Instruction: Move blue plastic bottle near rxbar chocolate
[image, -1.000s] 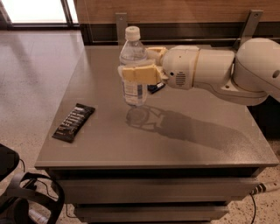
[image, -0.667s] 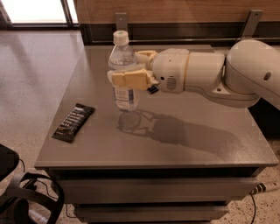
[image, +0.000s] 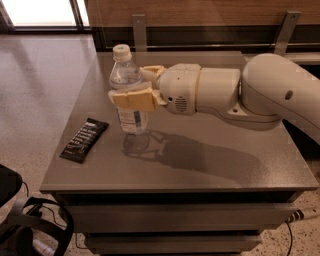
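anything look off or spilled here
Nothing stands out. The gripper holds the blue plastic bottle upright, cap on, with no spill on the table; the rxbar chocolate lies flat near its edge.
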